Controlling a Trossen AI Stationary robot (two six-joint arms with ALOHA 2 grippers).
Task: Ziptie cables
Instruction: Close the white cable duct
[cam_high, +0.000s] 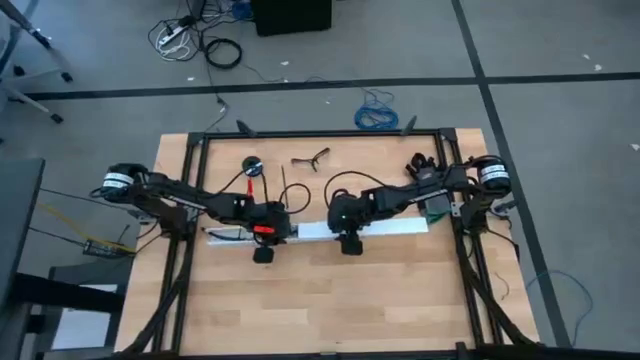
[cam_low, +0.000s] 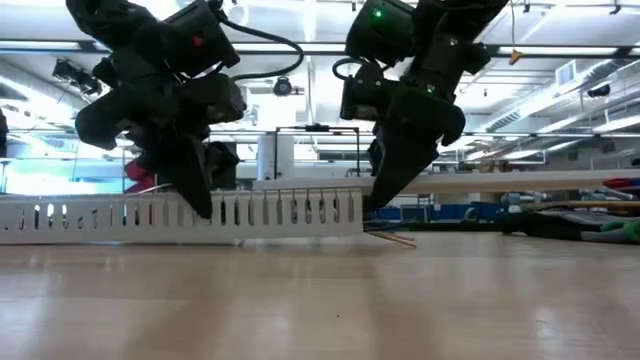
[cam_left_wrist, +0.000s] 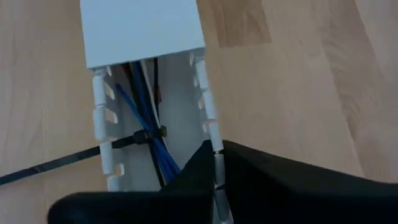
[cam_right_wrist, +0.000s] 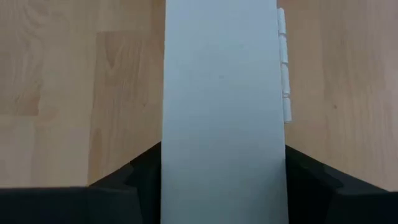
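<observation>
Both arms are down over the middle of the bench (cam_high: 330, 310), working the same long white slotted duct (cam_high: 222, 235), which lies flat with its long axis running from the bench's left edge toward its right edge. A flat white lid (cam_high: 385, 229) covers the right part of the duct; the left part is open. The left gripper (cam_high: 264, 236) sits at the open part, and whether its jaws are wide or closed cannot be told; one dark finger (cam_left_wrist: 205, 165) rests against the slotted wall. Inside the open channel lie the cables (cam_left_wrist: 142, 118), blue, dark and pale wires running along the duct's length and passing under the lid's end, with a black zip tie (cam_left_wrist: 144, 136) looped around them, its tail trailing out through a slot onto the wood. The right gripper (cam_high: 347, 232) straddles the lid (cam_right_wrist: 221, 112), jaws set wide on either side of it. There is plenty of bare wood between the duct and the near edge; toward the far edge lie a red-handled tool (cam_high: 248, 185), a round black object (cam_high: 251, 166) and a small pair of pliers (cam_high: 311, 158), well apart from the duct. A blue coil (cam_high: 376, 116) lies on the floor beyond the far edge.
</observation>
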